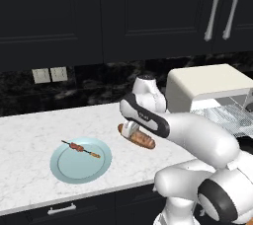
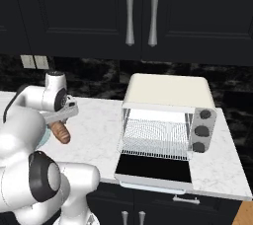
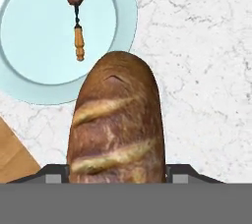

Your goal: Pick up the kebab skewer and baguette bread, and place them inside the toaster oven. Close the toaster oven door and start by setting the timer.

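**Baguette bread in gripper**

Baguette bread (image 3: pixel 117 125) sits between your gripper (image 3: pixel 117 175) fingers, clasped at one end and lifted clear of the counter (image 1: pixel 29 130). Kebab skewer (image 1: pixel 80 149) lies on the plate (image 1: pixel 69 169), near the loaf's far tip.

There was one baguette (image 1: pixel 140 139), one skewer (image 1: pixel 80 149), one plate (image 1: pixel 74 168), one toaster oven (image 2: pixel 168 115) and two wall outlets (image 1: pixel 50 74).

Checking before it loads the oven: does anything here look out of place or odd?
Nothing stands out. The baguette bread sits lengthwise in the tool, above the counter; the kebab skewer lies on the pale blue plate; the toaster oven stands open, rack bare.
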Controlling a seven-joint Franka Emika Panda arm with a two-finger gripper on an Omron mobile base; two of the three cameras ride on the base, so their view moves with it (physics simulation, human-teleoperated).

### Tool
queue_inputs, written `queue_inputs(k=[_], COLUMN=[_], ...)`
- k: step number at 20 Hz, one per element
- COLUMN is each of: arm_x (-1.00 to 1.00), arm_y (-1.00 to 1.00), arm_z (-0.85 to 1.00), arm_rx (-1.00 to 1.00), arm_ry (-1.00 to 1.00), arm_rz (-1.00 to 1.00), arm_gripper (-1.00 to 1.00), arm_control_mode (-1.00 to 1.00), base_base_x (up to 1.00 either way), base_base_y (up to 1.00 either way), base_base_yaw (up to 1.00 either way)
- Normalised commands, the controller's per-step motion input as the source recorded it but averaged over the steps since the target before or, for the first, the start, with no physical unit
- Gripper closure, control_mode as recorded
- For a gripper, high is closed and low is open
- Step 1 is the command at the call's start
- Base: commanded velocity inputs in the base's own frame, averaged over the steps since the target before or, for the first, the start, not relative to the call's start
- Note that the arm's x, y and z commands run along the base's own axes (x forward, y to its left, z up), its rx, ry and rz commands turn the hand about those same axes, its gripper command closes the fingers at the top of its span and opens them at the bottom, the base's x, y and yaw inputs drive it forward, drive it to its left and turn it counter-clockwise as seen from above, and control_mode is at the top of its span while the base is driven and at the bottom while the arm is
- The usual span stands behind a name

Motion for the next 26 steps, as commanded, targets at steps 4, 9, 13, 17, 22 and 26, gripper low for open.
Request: queue_inputs(k=[4, 9, 13, 17, 22, 26], arm_x=[0.0, 0.0, 0.0, 0.0, 0.0, -0.1], arm_y=[-0.56, -0.47, -0.4, -0.32, -0.22, -0.36], arm_z=[0.21, 0.18, 0.13, 0.15, 0.12, 0.26], arm_rx=[0.12, 0.12, 0.1, 0.11, 0.13, 0.12], arm_ry=[0.0, 0.0, 0.0, 0.0, 0.0, 0.0], arm_rz=[-0.27, -0.35, -0.48, -0.53, -0.57, -0.58], arm_gripper=[1.0, 1.0, 1.0, 1.0, 1.0, 1.0], arm_control_mode=[-1.0, -1.0, -1.0, -1.0, -1.0, -1.0], base_base_x=[0.0, 0.0, 0.0, 0.0, 0.0, 0.0], base_base_y=[0.0, 0.0, 0.0, 0.0, 0.0, 0.0], base_base_yaw=[0.0, 0.0, 0.0, 0.0, 0.0, 0.0])
